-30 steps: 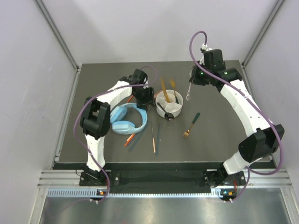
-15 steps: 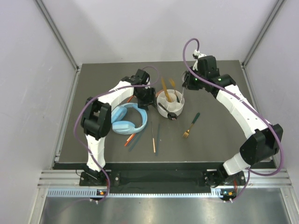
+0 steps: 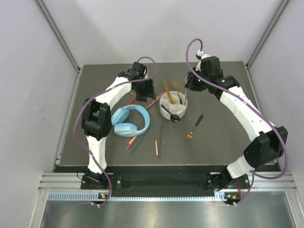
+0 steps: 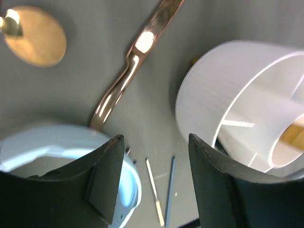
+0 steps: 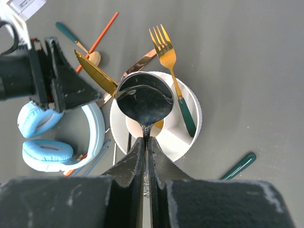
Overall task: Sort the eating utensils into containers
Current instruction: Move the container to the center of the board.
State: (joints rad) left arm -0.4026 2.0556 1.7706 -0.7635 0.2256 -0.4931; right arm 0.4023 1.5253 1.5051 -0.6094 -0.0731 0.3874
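**Top external.** The right gripper (image 3: 188, 87) hangs over the white divided holder (image 3: 182, 113), clenched on a dark spoon (image 3: 184, 98). The left gripper (image 3: 145, 91) sits just left of the holder, above the light blue headphones (image 3: 137, 118). A gold fork (image 3: 192, 131) and chopsticks (image 3: 156, 141) lie loose on the mat.

**Left wrist.** The jaws are released with nothing between them. A rose-gold utensil handle (image 4: 127, 71) lies flat on the mat between the headphones and the holder.

**Right wrist.** The fingers (image 5: 135, 159) pinch the spoon's thin handle, and the handle's end points down toward the holder's compartments. A gold fork with a teal handle (image 5: 165, 47) already stands inside.

**Handling, as judged.** The spoon is rigid, light and glossy. It is likely to swivel in a narrow pinch, so a mid-handle hold suits it. The flat rose-gold piece offers little height, so its raised kink is the best purchase.
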